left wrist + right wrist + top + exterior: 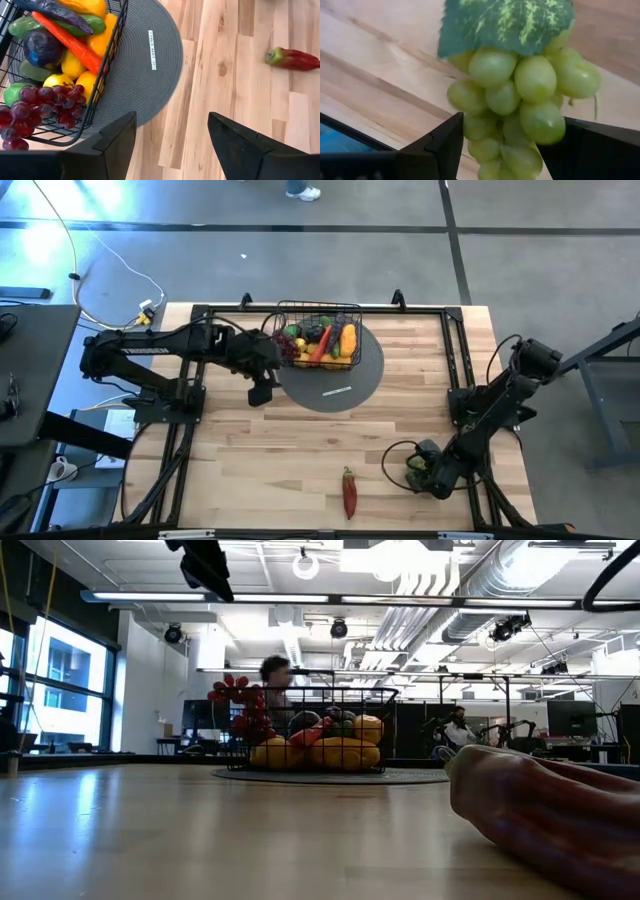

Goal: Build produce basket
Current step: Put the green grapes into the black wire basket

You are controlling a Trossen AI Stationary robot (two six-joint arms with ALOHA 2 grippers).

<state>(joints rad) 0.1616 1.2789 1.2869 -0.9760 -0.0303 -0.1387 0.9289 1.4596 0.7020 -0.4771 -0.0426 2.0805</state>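
My right tool (500,150) is part open around the green grapes (520,95) low near the surface (260,470); next I grip them and carry them to the basket (318,340), while my left tool (172,145) hangs open, empty, beside it.

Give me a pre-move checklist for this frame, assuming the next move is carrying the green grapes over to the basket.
1. Grapes between the fingers: ok. The right gripper is still part open around the green grapes.
2. Grapes lifted off the table: cannot tell.
3. Basket position: ok. The basket sits upright on the grey mat.
4. Room in the basket: cannot tell; it is already heaped with produce.
5. Left gripper out of the way: not ok. It hangs open beside the basket, over the mat's edge.
6. Loose items: not ok. A red pepper lies on the table near its front edge.
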